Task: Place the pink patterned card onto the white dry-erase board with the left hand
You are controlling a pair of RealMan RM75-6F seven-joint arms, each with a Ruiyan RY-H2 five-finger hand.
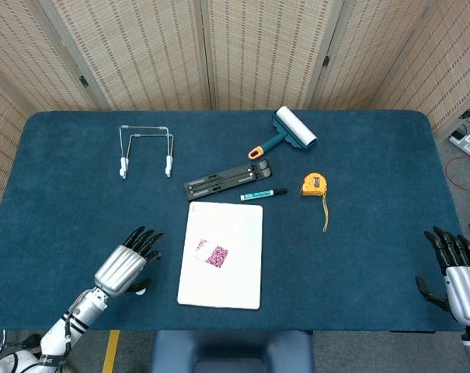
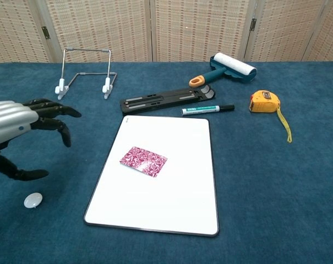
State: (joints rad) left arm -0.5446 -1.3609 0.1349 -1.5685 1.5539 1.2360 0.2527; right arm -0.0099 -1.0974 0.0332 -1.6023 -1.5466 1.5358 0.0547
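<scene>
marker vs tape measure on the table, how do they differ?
The marker is a slim stick, white and green with a black cap; the tape measure is a chunky orange-yellow case. The marker lies just beyond the far edge of the dry-erase board; the tape measure sits further right, clear of it. The tape measure has a yellow wrist strap lying toward the near side; the marker is capped. Both rest on the blue table, untouched by either hand.

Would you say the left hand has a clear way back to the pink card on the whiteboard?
Probably yes: the left hand is open beside the whiteboard, and nothing lies between it and the pink card.
</scene>
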